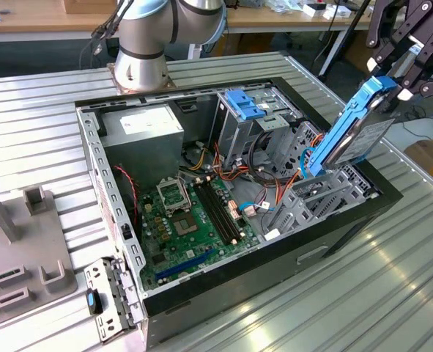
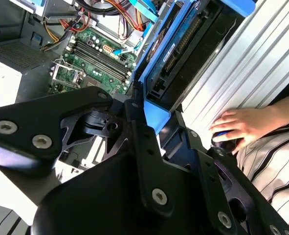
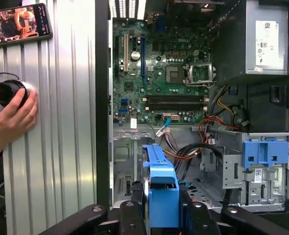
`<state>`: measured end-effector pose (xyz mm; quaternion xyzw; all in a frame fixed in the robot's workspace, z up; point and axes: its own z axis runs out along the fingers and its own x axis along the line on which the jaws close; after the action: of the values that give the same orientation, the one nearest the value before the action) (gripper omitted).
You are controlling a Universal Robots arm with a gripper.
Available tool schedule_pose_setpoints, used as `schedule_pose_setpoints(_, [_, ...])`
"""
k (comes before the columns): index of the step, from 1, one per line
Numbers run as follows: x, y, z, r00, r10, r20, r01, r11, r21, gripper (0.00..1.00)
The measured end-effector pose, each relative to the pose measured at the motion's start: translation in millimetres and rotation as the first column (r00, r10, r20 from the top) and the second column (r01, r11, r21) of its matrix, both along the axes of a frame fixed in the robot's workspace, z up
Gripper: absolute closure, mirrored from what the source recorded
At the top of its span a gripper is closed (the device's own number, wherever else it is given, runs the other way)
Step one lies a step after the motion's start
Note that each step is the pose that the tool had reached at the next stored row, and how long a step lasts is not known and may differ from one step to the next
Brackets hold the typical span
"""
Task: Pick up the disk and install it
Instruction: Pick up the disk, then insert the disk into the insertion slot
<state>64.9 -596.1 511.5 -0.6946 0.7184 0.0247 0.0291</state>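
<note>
The disk (image 1: 359,136) is a silver-grey drive with blue rails. It hangs tilted on edge above the right side of the open computer case (image 1: 275,257), its lower end close to the grey drive cage (image 1: 315,198). My gripper (image 1: 396,84) is shut on the disk's upper end at the exterior view's upper right. In the second wrist view the disk (image 2: 183,54) stands out from between the black fingers (image 2: 134,105). In the first wrist view its blue rail (image 3: 161,188) sits between the fingers, above the empty bay (image 3: 127,166).
Inside the case lie the motherboard (image 1: 190,220), the grey power-supply box (image 1: 146,128), a blue bracket on a drive cage (image 1: 242,103) and loose cables (image 1: 264,172). A person's hand (image 3: 10,117) rests on a black knob beside the case, near a phone (image 3: 19,22). A grey fixture (image 1: 18,242) stands at the exterior view's left.
</note>
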Motion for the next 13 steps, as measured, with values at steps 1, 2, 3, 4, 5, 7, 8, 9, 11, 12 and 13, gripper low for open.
schedule_pose_setpoints(1, [0.0, 0.1, -0.5, 1.0000, 0.000, 0.0000, 0.000, 1.0000, 0.0001, 0.64])
schedule_pose_setpoints(2, [0.0, 0.1, -2.8, 1.0000, 0.000, 0.0000, 0.000, 1.0000, 0.0000, 0.64])
schedule_pose_setpoints(3, [0.1, 0.0, -7.1, 1.0000, 0.000, -0.0001, 0.000, 1.0000, 0.0001, 0.64])
schedule_pose_setpoints(4, [1.4, 0.2, -8.5, 1.0000, 0.000, -0.0001, 0.000, 1.0000, -0.0009, 0.64])
schedule_pose_setpoints(5, [4.8, 0.4, -9.9, 1.0000, 0.000, 0.0000, 0.000, 1.0000, -0.0020, 0.64])
schedule_pose_setpoints(7, [4.8, 0.3, -13.9, 1.0000, 0.000, 0.0000, 0.000, 1.0000, -0.0023, 0.64])
schedule_pose_setpoints(8, [4.8, 0.3, -15.1, 1.0000, 0.001, 0.0000, -0.001, 1.0000, -0.0024, 0.64])
schedule_pose_setpoints(9, [4.8, 0.4, -16.0, 1.0000, 0.003, 0.0000, -0.003, 1.0000, -0.0036, 0.64])
schedule_pose_setpoints(11, [4.8, 0.4, -19.0, 0.9998, 0.018, -0.0001, -0.018, 0.9998, -0.0086, 0.64])
schedule_pose_setpoints(12, [4.8, 0.3, -19.4, 0.9998, 0.019, -0.0002, -0.019, 0.9998, -0.0106, 0.64])
schedule_pose_setpoints(13, [4.8, -0.1, -19.9, 0.9998, 0.019, -0.0001, -0.019, 0.9998, -0.0116, 0.64])
